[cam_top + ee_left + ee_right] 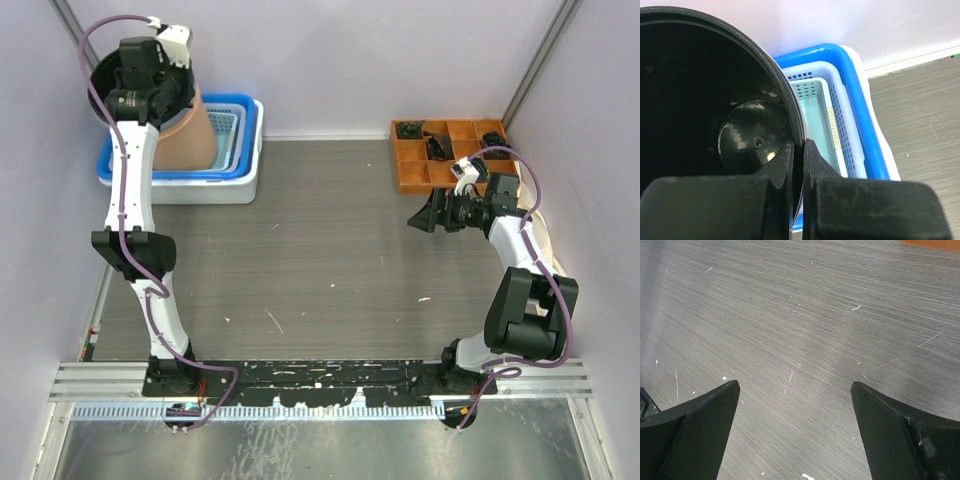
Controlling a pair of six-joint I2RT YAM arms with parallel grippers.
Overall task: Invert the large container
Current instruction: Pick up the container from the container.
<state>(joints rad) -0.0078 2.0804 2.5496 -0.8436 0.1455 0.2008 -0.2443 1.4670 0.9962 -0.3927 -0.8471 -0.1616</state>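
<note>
Pinching the large container (pixel 700 90) by its rim with my left fingers (pixel 816 165), far left by the stacked baskets (pixel 855 100); its base is hidden behind my arm. My right fingers (pixel 700 430) hang spread above the tabletop (pixel 800 315).

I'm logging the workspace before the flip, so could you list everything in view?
bucket: one, brown outside and black inside, far left corner, upright, by the baskets
baskets: several nested, blue and white, far left
tray: one, orange, divided, far right
small parts: count unclear, black, in the tray's compartments
table: one, grey
left gripper: black, shut on the bucket's rim
right gripper: black, open, over bare table near the tray
</note>
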